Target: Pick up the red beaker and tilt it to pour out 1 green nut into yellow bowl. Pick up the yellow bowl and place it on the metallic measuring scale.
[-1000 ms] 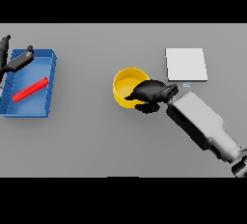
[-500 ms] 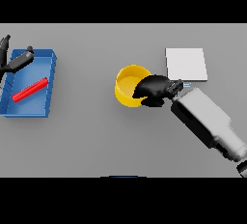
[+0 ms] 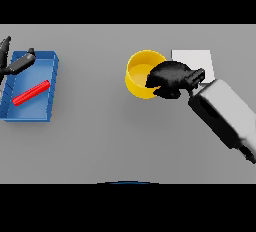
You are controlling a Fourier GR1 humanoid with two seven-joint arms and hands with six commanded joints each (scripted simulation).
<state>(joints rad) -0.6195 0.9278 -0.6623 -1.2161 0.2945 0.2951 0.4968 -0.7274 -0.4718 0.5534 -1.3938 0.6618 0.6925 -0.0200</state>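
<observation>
Bowl [image 3: 140, 75], just left of the scale [image 3: 192, 60], is pinched at its right rim by the curled right hand [image 3: 171, 78]; left hand [image 3: 14, 63] spread over the tray [image 3: 46, 92].

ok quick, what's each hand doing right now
Left hand: open, fingers straight, over the blue tray's far left corner, holding nothing.
Right hand: shut on the yellow bowl, gripping its right rim.

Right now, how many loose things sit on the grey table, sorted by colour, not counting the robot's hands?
Yellow: 1, the yellow bowl, with the right hand curled on its rim.
Red: 1, the red beaker, lying in the tray.
Blue: 1, the blue tray.
Pale metallic: 1, the measuring scale.
Total: 4
</observation>
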